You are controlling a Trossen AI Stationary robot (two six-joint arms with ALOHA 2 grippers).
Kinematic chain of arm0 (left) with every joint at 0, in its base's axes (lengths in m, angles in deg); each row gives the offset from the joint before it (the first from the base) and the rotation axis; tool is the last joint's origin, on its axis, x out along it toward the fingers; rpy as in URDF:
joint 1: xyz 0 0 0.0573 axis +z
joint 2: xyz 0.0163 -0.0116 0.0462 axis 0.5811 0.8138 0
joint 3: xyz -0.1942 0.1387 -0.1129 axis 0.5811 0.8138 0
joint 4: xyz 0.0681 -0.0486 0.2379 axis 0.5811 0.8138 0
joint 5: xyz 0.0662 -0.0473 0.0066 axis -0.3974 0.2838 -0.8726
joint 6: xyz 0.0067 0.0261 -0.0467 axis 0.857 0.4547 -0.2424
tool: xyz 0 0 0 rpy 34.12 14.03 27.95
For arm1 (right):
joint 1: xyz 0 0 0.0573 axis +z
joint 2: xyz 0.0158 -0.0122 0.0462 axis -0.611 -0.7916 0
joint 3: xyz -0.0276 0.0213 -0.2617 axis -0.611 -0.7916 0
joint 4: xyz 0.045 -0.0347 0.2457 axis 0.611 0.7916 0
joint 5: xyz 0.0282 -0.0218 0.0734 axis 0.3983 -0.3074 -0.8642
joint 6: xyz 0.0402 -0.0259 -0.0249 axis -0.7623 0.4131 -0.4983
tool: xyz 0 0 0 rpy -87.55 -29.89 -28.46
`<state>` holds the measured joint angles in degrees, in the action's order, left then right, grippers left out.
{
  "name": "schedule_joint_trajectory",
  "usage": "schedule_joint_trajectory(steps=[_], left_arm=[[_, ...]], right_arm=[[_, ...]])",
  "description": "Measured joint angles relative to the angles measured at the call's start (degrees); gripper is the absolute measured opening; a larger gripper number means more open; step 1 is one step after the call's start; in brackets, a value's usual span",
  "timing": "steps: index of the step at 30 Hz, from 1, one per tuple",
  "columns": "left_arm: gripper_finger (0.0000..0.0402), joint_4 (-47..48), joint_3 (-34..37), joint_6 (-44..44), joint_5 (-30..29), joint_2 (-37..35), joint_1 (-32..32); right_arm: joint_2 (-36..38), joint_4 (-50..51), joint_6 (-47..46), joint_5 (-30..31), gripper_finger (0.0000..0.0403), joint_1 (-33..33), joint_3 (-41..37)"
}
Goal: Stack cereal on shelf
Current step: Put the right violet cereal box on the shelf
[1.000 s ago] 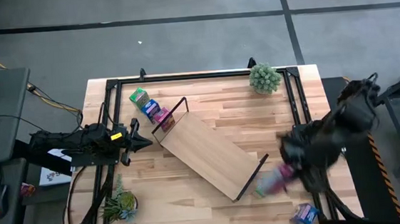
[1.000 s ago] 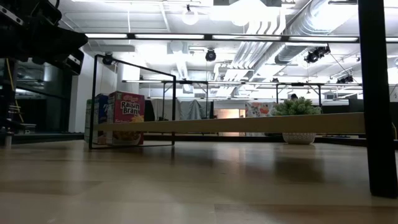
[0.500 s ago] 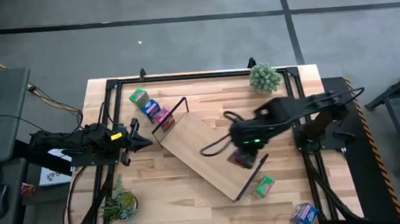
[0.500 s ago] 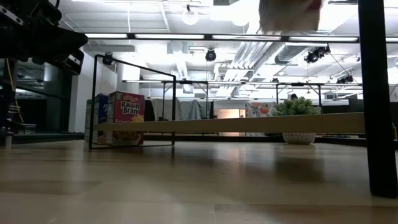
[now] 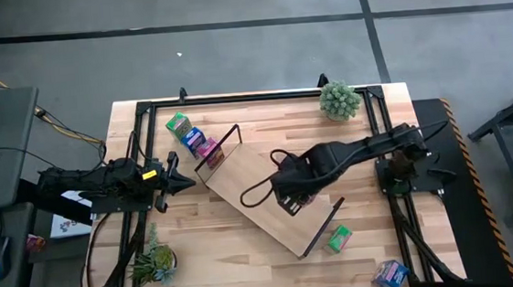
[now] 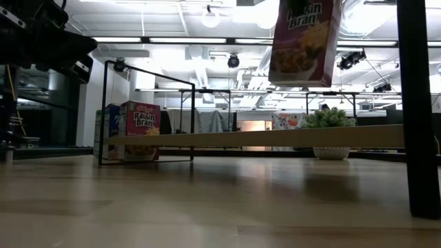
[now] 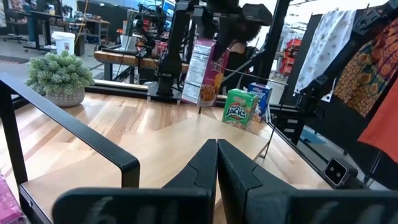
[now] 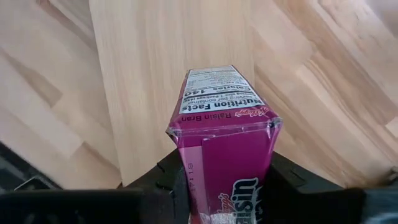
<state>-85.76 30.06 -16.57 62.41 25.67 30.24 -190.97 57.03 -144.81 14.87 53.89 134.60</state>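
The shelf (image 5: 239, 175) is a light-wood board with black wire ends, lying slantwise mid-table. My right gripper (image 5: 290, 196) hovers over its middle, shut on a pink-magenta cereal box (image 8: 224, 137) that the low view shows well above the board (image 6: 275, 138). A green (image 5: 178, 124), a blue (image 5: 192, 137) and a pink box (image 5: 206, 148) stand by the shelf's far-left end. Another green box (image 5: 340, 238) and a blue one (image 5: 392, 273) sit on the table toward the near right. My left gripper (image 5: 181, 179) waits shut at the table's left side. My right gripper pinches the pink box at its upper end (image 8: 221, 168) between its two fingers (image 8: 166, 180), one on each of two opposite faces. It comes from above, pointing down. The box (image 6: 303, 41) hangs upright below the fingers, lifted clear of the shelf board.
A potted plant (image 5: 339, 100) stands at the far right corner and another (image 5: 156, 261) at the near left. A black frame (image 5: 144, 111) runs around the tabletop. Bare board lies under and to either side of the held box.
My right arm swung from the table's near right side toward the left and stopped over the shelf's middle. It carried the pink box with it, lifted off the table beside the green box. In the low view the box came down into sight from above.
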Motion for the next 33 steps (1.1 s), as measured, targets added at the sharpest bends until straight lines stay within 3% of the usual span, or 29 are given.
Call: schedule_joint_trajectory(steps=[9,19,33], left_arm=[[0.0003,-0.06,0.0,0.0,0.01,0.0,0.01],[0.0003,-0.1,0.0,-0.01,0.01,0.0,0.0],[0.0003,-0.1,0.01,0.0,0.0,0.0,0.0]], right_arm=[[-0.22,-0.09,-4.07,1.6,0.0124,1.94,-0.17],[5.23,-1.83,-3.72,-4.02,0.0124,1.39,-17.19],[8.94,-13.12,-3.86,-7.3,0.0124,1.39,-28.04]])
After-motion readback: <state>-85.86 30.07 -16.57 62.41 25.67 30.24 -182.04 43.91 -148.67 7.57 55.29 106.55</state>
